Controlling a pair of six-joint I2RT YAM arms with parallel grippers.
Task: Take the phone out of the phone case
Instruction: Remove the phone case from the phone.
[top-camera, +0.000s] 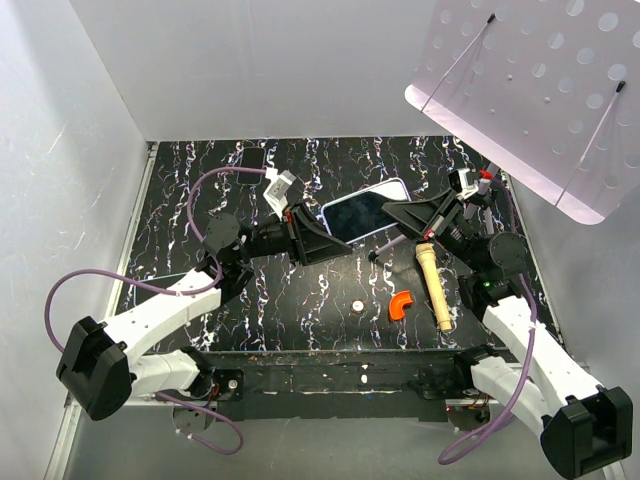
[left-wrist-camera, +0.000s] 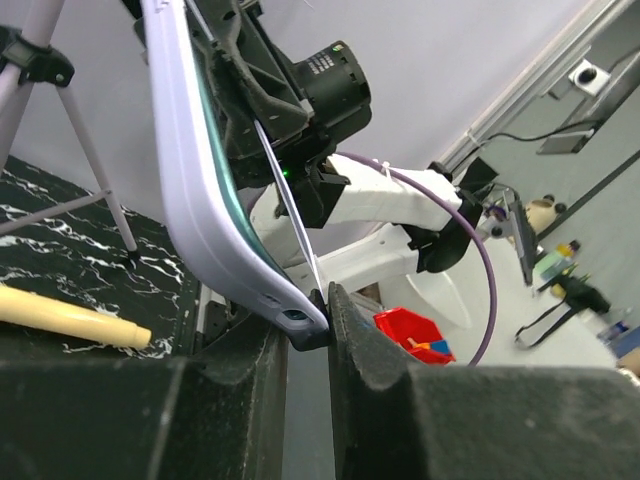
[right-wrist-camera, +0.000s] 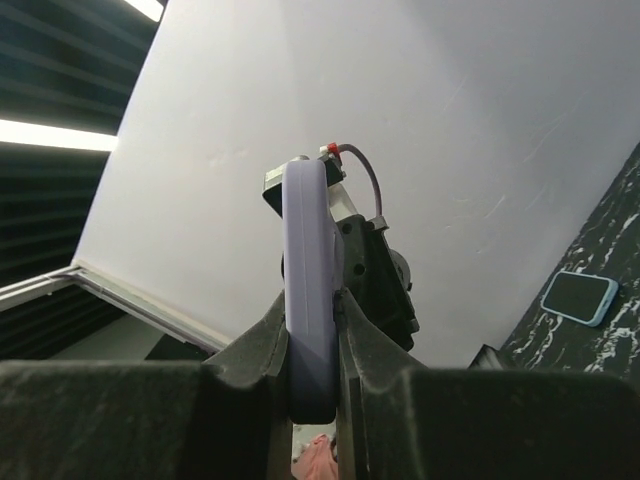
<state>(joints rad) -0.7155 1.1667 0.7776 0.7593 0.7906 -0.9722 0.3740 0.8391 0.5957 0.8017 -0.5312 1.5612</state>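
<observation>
The phone (top-camera: 362, 212), dark screen up, sits in a lavender phone case (top-camera: 392, 186) and is held above the table between both arms. My left gripper (top-camera: 335, 238) is shut on its lower-left corner. In the left wrist view the fingertips (left-wrist-camera: 345, 310) pinch that lavender corner (left-wrist-camera: 285, 312), with a dark lip against the right finger. My right gripper (top-camera: 400, 214) is shut on the opposite end. The right wrist view shows the case's lavender edge (right-wrist-camera: 312, 300) upright and clamped between the pads (right-wrist-camera: 355, 335). The phone still lies inside the case.
A second phone (top-camera: 252, 158) lies at the back left, also visible in the right wrist view (right-wrist-camera: 578, 297). A wooden-handled tool (top-camera: 432, 285), an orange curved piece (top-camera: 401, 304) and a small white disc (top-camera: 357, 305) lie in front. A perforated white board (top-camera: 540, 90) hangs at the upper right.
</observation>
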